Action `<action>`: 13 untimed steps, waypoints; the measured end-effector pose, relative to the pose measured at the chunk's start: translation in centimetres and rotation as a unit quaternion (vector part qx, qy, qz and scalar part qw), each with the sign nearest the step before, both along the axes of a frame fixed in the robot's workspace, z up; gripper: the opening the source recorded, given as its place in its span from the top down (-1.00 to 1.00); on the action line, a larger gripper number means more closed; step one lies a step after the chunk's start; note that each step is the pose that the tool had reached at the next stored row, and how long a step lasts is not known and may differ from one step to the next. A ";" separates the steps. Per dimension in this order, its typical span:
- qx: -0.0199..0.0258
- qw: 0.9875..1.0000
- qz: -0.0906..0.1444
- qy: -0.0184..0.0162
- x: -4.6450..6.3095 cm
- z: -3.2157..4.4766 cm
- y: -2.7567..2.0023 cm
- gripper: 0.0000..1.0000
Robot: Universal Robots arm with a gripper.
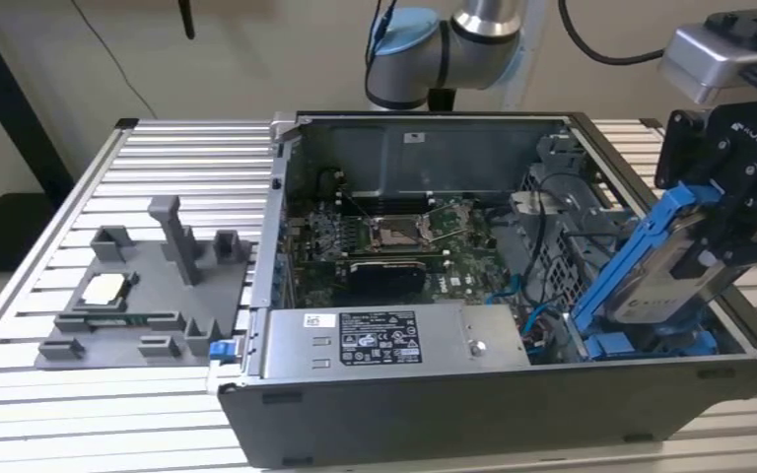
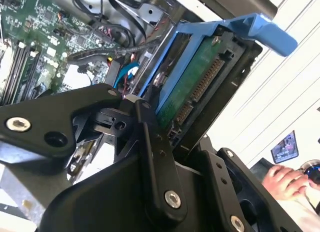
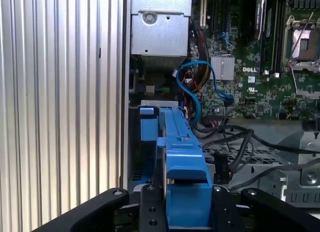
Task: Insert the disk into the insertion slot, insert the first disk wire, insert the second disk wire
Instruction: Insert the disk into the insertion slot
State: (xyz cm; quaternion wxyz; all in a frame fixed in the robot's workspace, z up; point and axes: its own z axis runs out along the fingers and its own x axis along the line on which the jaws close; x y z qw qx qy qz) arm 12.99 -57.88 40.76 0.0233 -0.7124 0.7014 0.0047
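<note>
Near the bench (image 1: pixel 169 158) edge on the exterior view's right, the gripper (image 3: pixel 186 209) has its jaws clamped on the disk (image 1: pixel 657 271). This flat silver drive in a glossy blue plastic carrier tilts steeply, apparently to feed its lower end into the blue-railed insertion slot (image 1: pixel 642 345) of the open computer case (image 1: pixel 484 419).

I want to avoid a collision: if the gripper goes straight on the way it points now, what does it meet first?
Probably the insertion slot: the gripper holds the disk tilted, its lower end by the slot's blue rails. Whether they already touch is unclear.
</note>
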 end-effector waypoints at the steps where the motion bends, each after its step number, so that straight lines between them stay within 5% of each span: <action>1: 0.000 1.000 0.000 -0.001 0.0 -0.10 0.00 0.35; 6: 0.003 1.000 0.000 -0.003 -0.1 -0.14 0.00 0.35; 13: 0.003 1.000 -0.002 -0.006 -0.5 -1.34 0.00 0.35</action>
